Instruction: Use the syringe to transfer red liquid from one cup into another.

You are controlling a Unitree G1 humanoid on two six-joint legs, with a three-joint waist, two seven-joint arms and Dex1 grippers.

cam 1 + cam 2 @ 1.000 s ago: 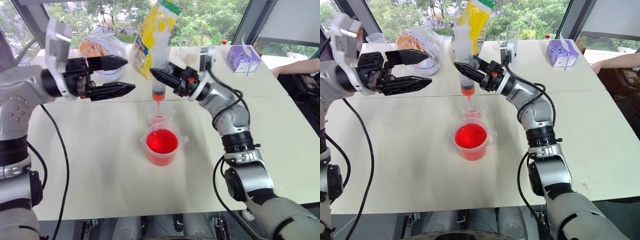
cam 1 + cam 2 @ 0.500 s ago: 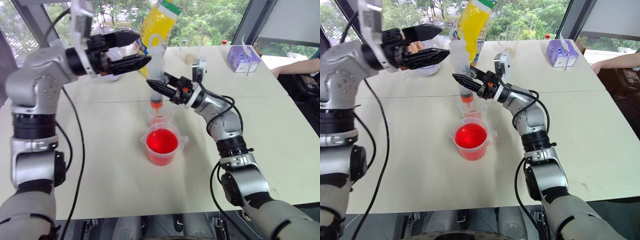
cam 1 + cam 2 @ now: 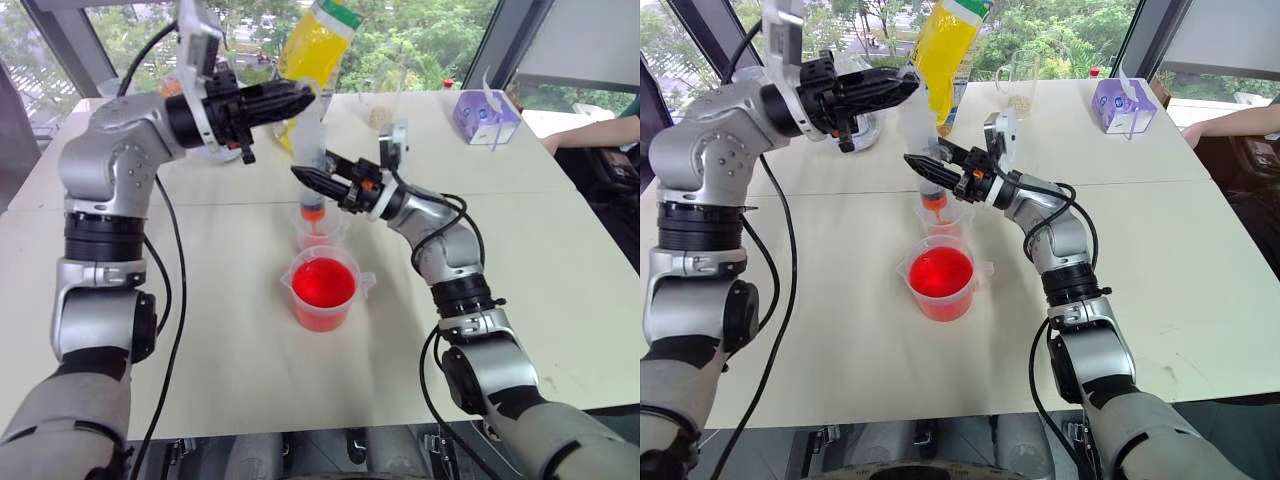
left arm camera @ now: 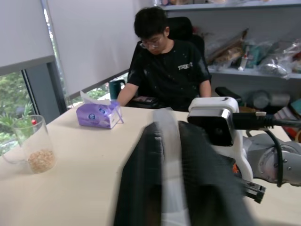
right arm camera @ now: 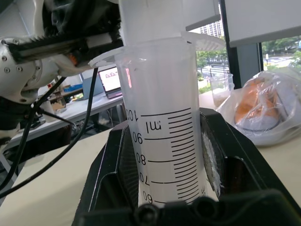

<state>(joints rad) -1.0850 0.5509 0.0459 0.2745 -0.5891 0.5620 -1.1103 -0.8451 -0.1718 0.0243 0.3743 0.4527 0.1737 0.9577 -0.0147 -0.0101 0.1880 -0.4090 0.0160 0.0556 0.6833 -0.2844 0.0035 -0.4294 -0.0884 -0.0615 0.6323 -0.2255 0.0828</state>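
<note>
Nearest on the table point(image 3: 200, 330) stands the beaker point(image 3: 324, 292) – wide, spouted, holding red liquid point(image 3: 323, 283) almost to the rim. Just behind it, touching or nearly so, is the small cup point(image 3: 319, 229), with a little red in its bottom.

The syringe point(image 3: 313, 150) stands upright over that small cup, its orange tip point(image 3: 314, 211) just inside the rim. The right gripper point(image 3: 316, 180) comes in from the right and pinches the upper barrel between its two black fingers point(image 5: 117, 160); the right wrist view shows the pads pressed against the graduated wall on both sides. The barrel holds a little red liquid just above the tip.

Higher up, the left gripper point(image 3: 296, 98) reaches across from the left to the top of the syringe – its fingers point(image 4: 146, 188) are pressed close together around the white plunger point(image 4: 168, 160), which runs as a pale strip between them in the left wrist view.

Farther back lie a yellow bag point(image 3: 312, 55), a clear bag point(image 3: 862, 128) with something orange, a cup of grains point(image 4: 35, 151) and a purple tissue box point(image 3: 485, 117). A person point(image 4: 167, 70) sits at the far end.
</note>
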